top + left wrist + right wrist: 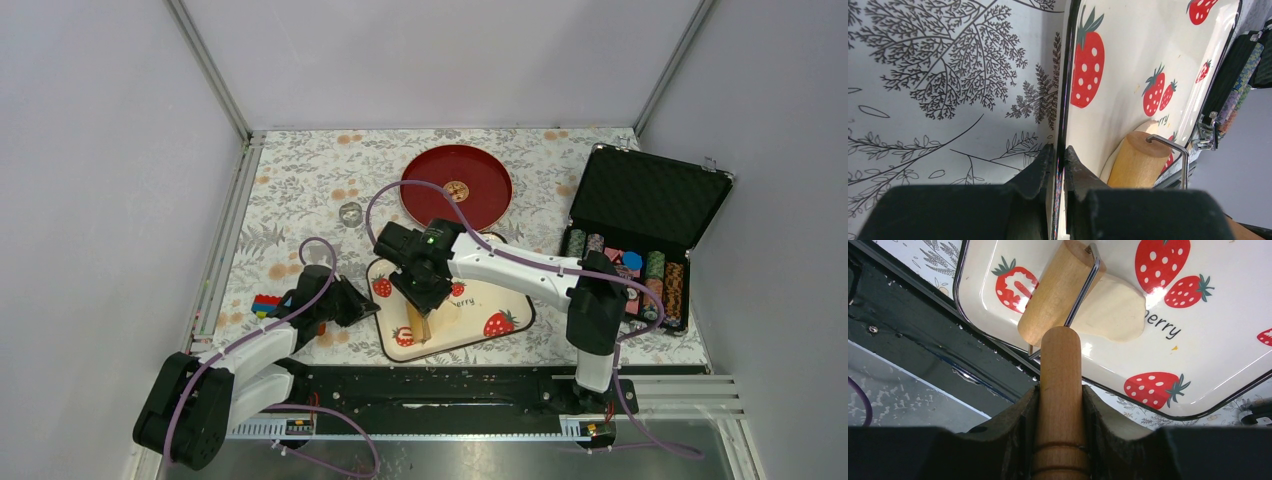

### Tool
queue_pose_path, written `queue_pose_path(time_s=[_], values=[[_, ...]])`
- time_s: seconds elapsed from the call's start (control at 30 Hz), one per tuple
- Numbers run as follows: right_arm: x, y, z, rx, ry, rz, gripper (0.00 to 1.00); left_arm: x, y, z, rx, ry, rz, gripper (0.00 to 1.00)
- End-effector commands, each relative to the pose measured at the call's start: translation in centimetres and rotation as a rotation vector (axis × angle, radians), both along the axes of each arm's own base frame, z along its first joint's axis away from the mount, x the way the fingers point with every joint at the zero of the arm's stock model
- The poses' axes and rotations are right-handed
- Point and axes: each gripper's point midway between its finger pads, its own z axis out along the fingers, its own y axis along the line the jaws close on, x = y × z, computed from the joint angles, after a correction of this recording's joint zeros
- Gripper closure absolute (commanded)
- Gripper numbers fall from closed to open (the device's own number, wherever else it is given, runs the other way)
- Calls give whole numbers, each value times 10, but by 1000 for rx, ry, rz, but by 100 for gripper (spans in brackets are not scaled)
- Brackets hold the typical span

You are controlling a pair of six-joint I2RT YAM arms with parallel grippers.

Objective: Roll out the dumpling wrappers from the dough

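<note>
The dough is a flattened off-white ragged patch on the strawberry-printed tray. The tan wooden roller's drum rests on the patch's left side. My right gripper is shut on the roller's wooden handle; from above it hovers over the tray's left half. My left gripper is shut on the tray's left rim, with the drum just to the right of it. In the top view the left gripper sits at the tray's left edge. No dumpling wrappers are in view.
A red plate lies behind the tray. A small metal ring sits to its left. An open black case of poker chips stands at the right. Coloured toy bricks lie at the left. A black rail runs along the near edge.
</note>
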Motion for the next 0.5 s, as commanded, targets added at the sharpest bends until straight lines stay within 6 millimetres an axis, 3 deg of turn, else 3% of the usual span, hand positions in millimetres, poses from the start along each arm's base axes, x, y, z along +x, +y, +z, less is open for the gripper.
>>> queue_pose_path(time_s=[0.0, 0.2, 0.47], values=[[-36, 13, -63, -63, 164, 17, 100, 20, 3, 12, 9, -62, 43, 100], [-40, 34, -59, 2, 210, 7, 100, 20, 3, 13, 7, -64, 44, 100], [-33, 66, -32, 116, 210, -6, 100, 20, 3, 13, 7, -63, 43, 100]])
